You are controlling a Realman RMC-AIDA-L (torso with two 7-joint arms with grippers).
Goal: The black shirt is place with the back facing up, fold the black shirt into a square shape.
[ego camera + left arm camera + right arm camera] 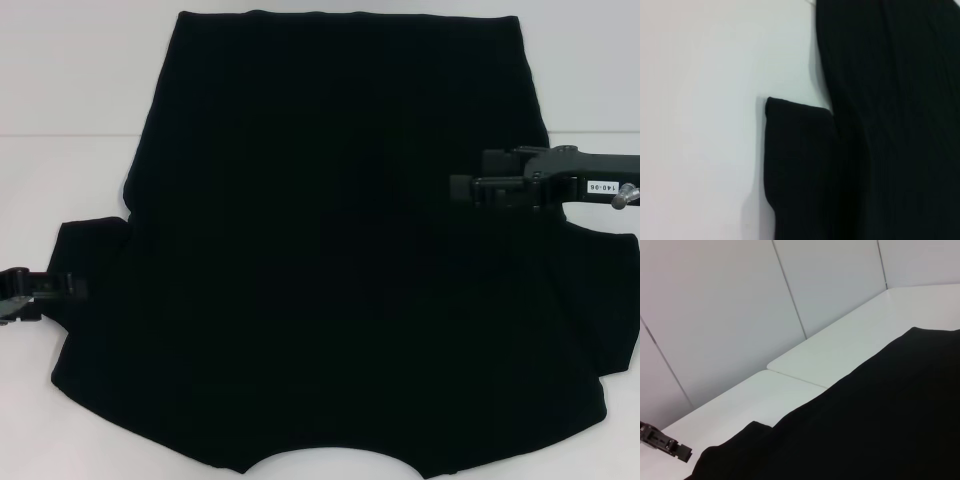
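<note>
- The black shirt (pixel 330 250) lies spread flat on the white counter (pixel 70 90), plain side up, collar edge nearest the robot and hem at the far side; no lettering shows.
- Its left sleeve (pixel 800 165) juts out sideways over the counter, the end folded squarely.
- The left end effector (pixel 45 288) sits at the tip of that sleeve, at the shirt's left edge; whether it is open or closed cannot be told.
- The right end effector (pixel 470 188) hovers over the shirt's right side, pointing inward above the fabric near the right sleeve; it is open.
- White wall panels (pixel 740 315) stand behind the counter.
</note>
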